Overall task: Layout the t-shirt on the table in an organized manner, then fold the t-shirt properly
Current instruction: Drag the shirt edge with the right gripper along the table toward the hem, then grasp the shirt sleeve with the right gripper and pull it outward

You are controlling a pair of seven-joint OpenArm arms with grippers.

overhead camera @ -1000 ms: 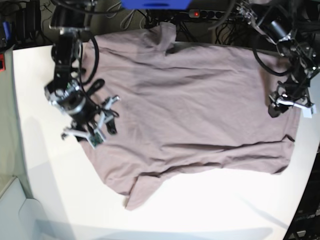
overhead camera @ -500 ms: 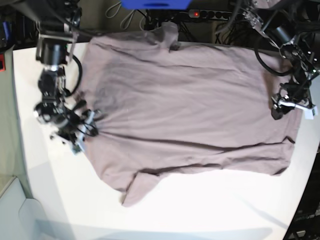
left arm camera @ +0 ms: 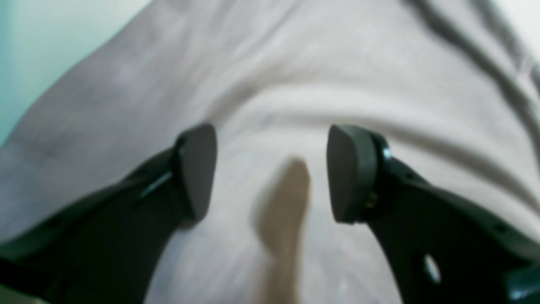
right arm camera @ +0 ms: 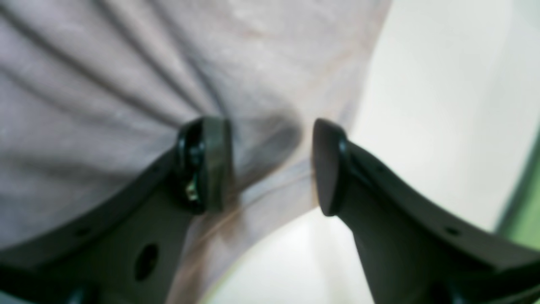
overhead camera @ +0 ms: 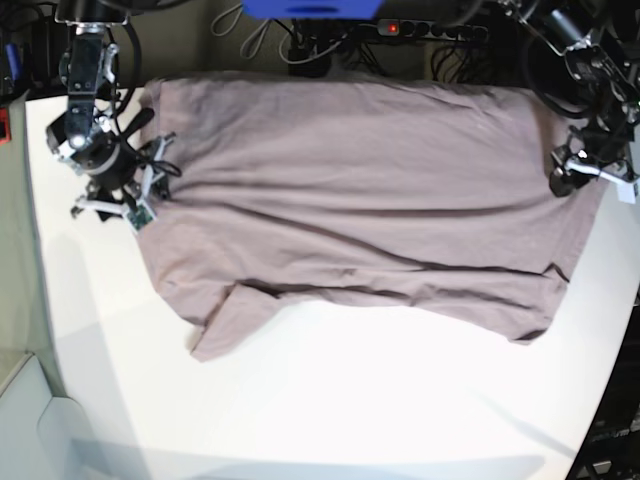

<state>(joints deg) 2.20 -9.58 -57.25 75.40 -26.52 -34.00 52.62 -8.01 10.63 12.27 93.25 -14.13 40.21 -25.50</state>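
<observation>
Mauve-pink t-shirt (overhead camera: 360, 190) spread on the white table (overhead camera: 350, 410).
Lies nearly flat, lightly wrinkled, along the table's far edge; one sleeve points toward the table's near side.

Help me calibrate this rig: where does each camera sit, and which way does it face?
Base: overhead, looking down on the t-shirt spread across the table; both arms show, right gripper at the view's left, left gripper at its right.
Left wrist: on the left arm, looking past the open left gripper at cloth close below.
Right wrist: on the right arm, looking past the open right gripper at the shirt's edge and bare table.
Shared: all three see the shirt.
</observation>
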